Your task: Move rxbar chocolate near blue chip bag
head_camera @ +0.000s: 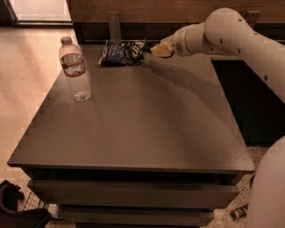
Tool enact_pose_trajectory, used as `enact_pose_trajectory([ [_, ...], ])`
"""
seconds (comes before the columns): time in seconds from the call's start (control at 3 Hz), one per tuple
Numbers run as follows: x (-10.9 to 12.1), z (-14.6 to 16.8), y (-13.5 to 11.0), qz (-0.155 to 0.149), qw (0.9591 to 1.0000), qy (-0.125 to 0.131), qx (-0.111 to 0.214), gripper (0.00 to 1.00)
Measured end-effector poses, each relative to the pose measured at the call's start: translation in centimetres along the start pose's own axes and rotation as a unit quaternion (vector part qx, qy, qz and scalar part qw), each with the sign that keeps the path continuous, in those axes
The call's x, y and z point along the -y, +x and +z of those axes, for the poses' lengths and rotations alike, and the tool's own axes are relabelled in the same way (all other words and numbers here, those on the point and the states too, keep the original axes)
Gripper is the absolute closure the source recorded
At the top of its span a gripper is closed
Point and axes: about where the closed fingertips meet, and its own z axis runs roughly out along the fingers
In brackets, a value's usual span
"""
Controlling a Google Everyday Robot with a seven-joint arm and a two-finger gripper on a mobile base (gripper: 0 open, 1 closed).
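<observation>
Dark table (133,129), white arm (231,31) reaching in from right. Water bottle (75,71) upright, left side. Blue chip bag (121,53) at far edge. Gripper (153,48) just right of bag, can't tell if it's clamped or loose. Rxbar chocolate (146,46) is dark sliver at gripper tip, beside bag.

Office or lab, claw (151,48) above gray table (133,129)

Dark grey table (133,133) on pale speckled floor (22,98), wooden wall (169,10) behind.
</observation>
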Motion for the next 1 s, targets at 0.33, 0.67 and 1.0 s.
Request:
enact_pose_trajectory([
  [0.33, 0.01, 2.9, 1.94, 0.025, 0.9996, -0.008, 0.004, 0.98],
  [0.67, -0.31, 2.86, 1.72, 0.021, 0.9997, -0.009, 0.002, 0.66],
  [1.0, -0.5, 3.1, 1.77, 0.022, 0.9997, -0.011, 0.002, 0.43],
])
